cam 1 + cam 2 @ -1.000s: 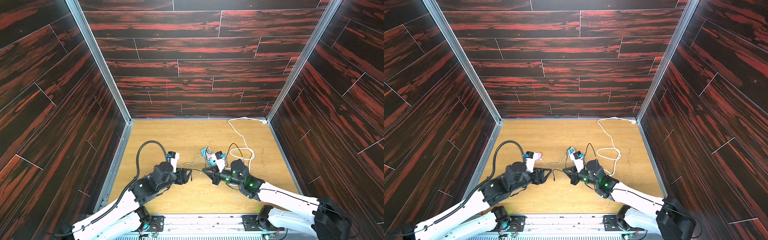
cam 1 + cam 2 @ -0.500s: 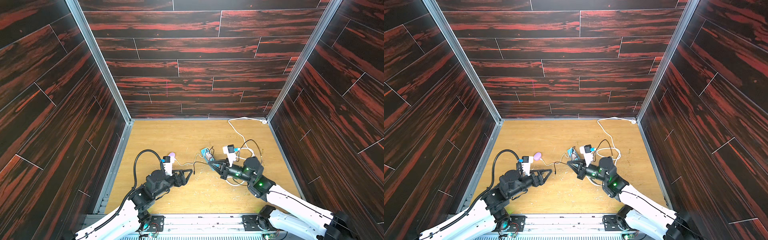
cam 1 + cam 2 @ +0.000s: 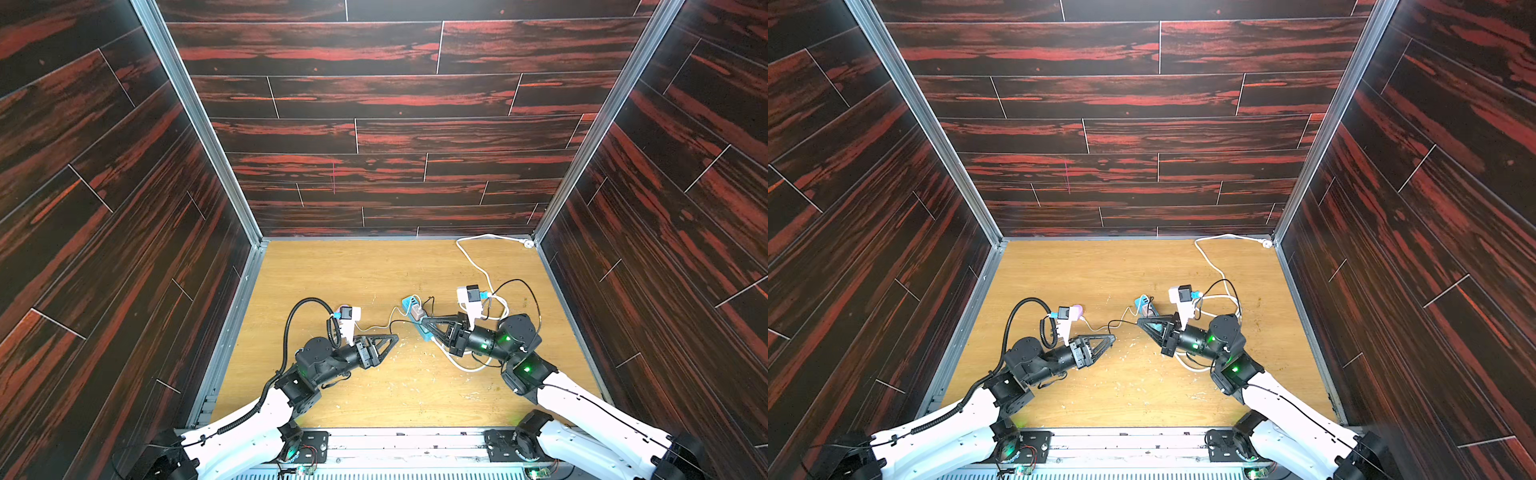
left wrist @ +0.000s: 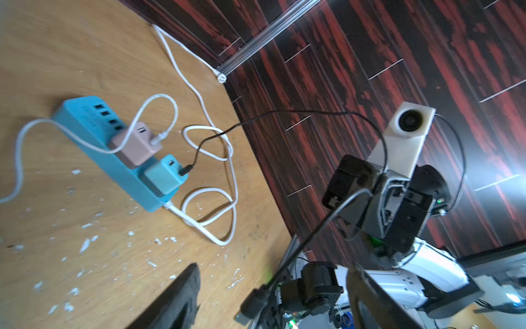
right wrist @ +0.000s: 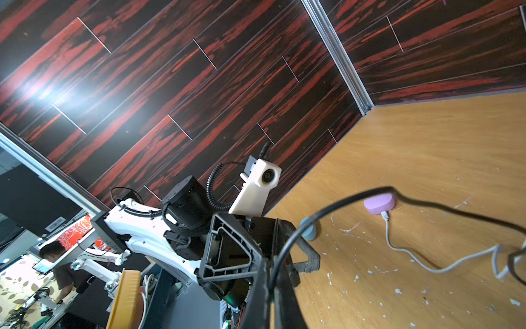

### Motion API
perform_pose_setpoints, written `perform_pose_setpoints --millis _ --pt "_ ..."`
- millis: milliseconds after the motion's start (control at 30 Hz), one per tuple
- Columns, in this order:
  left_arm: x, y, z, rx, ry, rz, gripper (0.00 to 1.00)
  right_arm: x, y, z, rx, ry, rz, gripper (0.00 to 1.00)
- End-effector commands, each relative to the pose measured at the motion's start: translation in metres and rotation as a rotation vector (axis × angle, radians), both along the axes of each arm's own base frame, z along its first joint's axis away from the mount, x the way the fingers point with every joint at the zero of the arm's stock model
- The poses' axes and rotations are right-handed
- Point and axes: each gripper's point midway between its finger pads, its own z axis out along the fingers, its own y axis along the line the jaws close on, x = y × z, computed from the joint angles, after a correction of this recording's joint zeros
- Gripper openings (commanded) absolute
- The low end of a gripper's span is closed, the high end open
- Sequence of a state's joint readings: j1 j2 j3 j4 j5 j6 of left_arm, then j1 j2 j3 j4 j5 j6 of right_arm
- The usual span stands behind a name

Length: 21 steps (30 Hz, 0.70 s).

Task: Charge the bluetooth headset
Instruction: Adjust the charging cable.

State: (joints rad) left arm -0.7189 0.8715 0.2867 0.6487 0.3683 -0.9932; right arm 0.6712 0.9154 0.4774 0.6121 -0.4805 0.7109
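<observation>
**Position of the arms.** The left gripper point(image 3: 390, 338) and right gripper point(image 3: 427, 321), whose tips nearly met over the middle of the table point(image 3: 353, 270) a second earlier, still stand close together. The left fingers are spread wide and clamp nothing. The right fingers are pressed together on the black cable point(image 5: 355, 196), their tip now over the blue power strip point(image 4: 74, 114). The headset (taken here to be the purple oval case point(image 3: 1076, 310)) has not moved and lies beside the left wrist camera, with a white cable point(image 5: 388, 236) plugged in. The joint step appears still under way. The black cable's free end is not yet in a socket.
</observation>
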Motion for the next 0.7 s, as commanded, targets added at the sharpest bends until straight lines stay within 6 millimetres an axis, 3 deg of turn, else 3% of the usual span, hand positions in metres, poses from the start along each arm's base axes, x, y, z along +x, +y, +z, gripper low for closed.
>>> perform_pose_setpoints --millis 0,100,233,467,667 --pt "-0.0067 -0.0008 0.0145 -0.057 -0.048 -0.037 0.76 -0.0037 -0.0037 0.0099 0.041 -0.019 0.013 0.03" --pt "-0.0096 -0.0014 0.0149 -0.063 -0.048 -0.053 0.73 -0.0025 -0.0051 0.0124 0.052 -0.021 0.010 0.03" --pt "-0.0076 -0.0020 0.0096 -0.047 -0.035 -0.047 0.82 -0.0038 -0.0049 0.0155 0.075 -0.017 0.027 0.03" --pt "-0.0046 -0.0088 0.0131 -0.054 -0.040 -0.068 0.84 -0.0041 -0.0066 0.0188 0.101 -0.015 0.035 0.03" --pt "-0.0057 -0.0073 0.0148 -0.062 -0.045 -0.066 0.66 -0.0005 -0.0103 0.0163 0.104 -0.007 0.017 0.03"
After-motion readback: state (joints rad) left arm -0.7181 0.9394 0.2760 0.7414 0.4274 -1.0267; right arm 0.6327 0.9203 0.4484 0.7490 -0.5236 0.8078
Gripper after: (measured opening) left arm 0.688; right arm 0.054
